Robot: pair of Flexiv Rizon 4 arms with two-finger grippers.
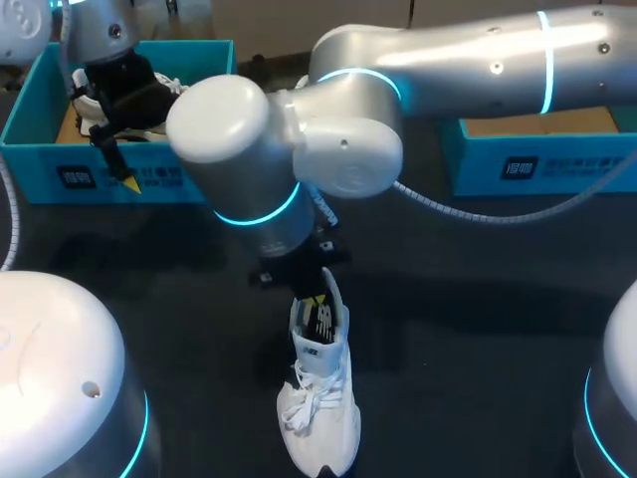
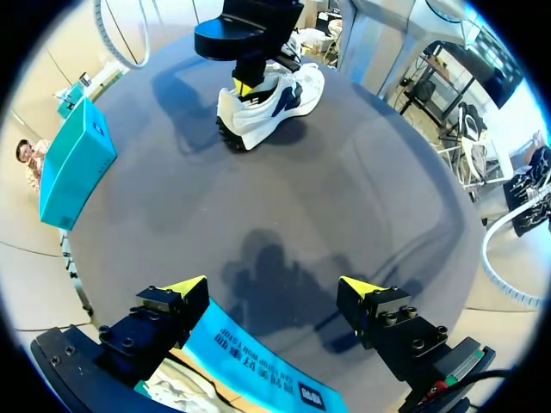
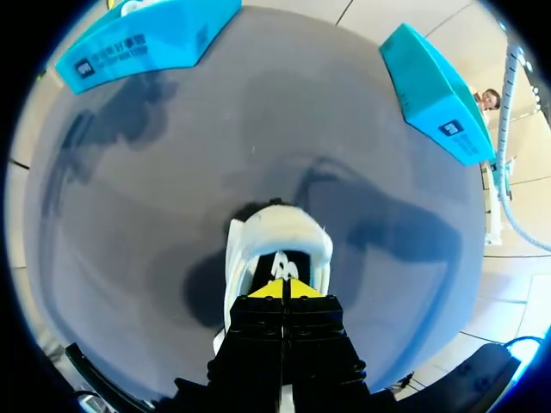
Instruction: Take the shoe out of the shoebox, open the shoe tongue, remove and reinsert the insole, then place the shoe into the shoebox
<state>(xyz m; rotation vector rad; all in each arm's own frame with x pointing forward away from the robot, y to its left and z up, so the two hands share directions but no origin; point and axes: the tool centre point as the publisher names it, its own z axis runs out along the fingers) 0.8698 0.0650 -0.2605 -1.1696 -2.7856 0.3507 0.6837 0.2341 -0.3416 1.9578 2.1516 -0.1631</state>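
Head view: on table (image 1: 478, 299), well apart from teal shoebox (image 1: 40, 164), white sneaker (image 1: 320, 413) upright. At its opening, right hand (image 3: 284, 289), tips pressed together. Over shoebox edge, left hand (image 2: 271, 292) spread wide.

Bench (image 1: 478, 299): dark grey, matt, even in tone. Soft shadows lie across its middle. In both wrist views its edge (image 2: 465, 258) reads as a curve.

Second box (image 1: 542, 164): teal card, open at the top, standing on the far right part of the bench in the head view. A brown inner surface shows inside. A dark print panel marks the wall facing the camera. In the right wrist view the box (image 3: 435, 90) sits close to the bench edge, seen corner-on. In the left wrist view only its outer teal faces (image 2: 73, 163) show.
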